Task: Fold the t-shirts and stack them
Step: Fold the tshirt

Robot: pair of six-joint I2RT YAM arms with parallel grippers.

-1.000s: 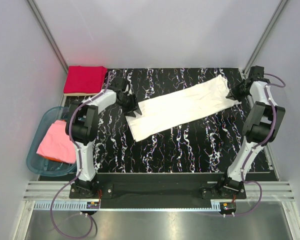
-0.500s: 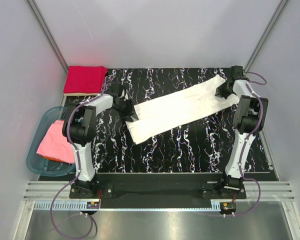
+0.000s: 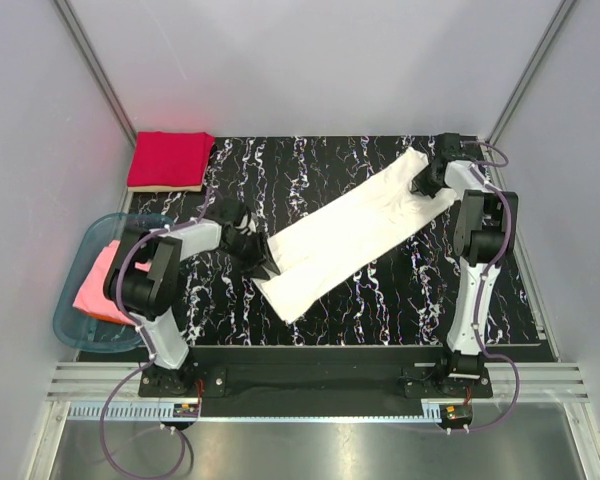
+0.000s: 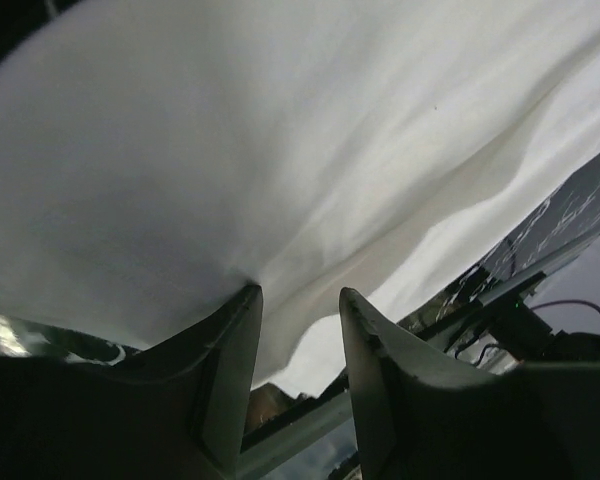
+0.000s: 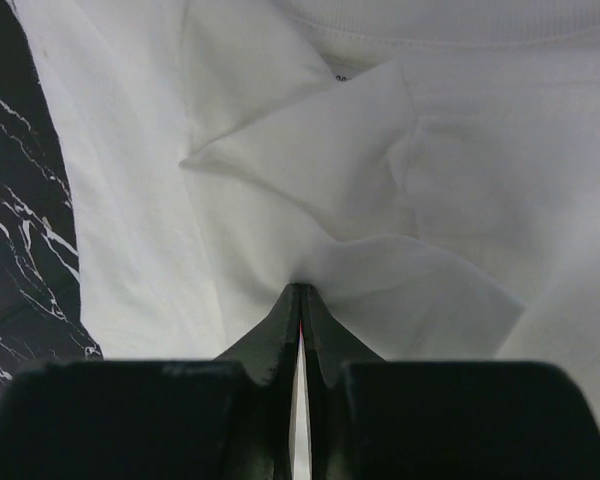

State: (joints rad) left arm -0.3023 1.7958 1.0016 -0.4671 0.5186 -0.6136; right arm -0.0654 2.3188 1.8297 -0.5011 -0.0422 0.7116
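Your right end effector (image 5: pixel 300 290) is sitting at the far right corner of the black, white-veined marble-patterned surface (image 3: pixel 380 300). Its fingers are pressing together on a pucker of the long white cotton t-shirt (image 3: pixel 350 230), close to the collar seam. Your left end effector (image 3: pixel 258 258) is working left of the surface's centre. There it is pressing on the opposite end of the same shirt, with no cloth pinched between its parted fingers.

The shirt is lying as a narrow strip, already doubled lengthwise. Its long axis is running diagonally from the left-centre of the surface up to the far right corner. So you are touching it at its two short ends, one arm at each, and the cloth is stretching away from each end effector straight toward the other.

That diagonal is probably what the coming fold is hanging on. To halve the strip you are likely looking at carrying one end along that line over the other, and the left arm's end is the one lying nearer the open middle of the surface.

The flat, folded red t-shirt (image 3: pixel 168 160) is waiting at the far left corner, well apart from both arms. It appears to be where the stack is starting.
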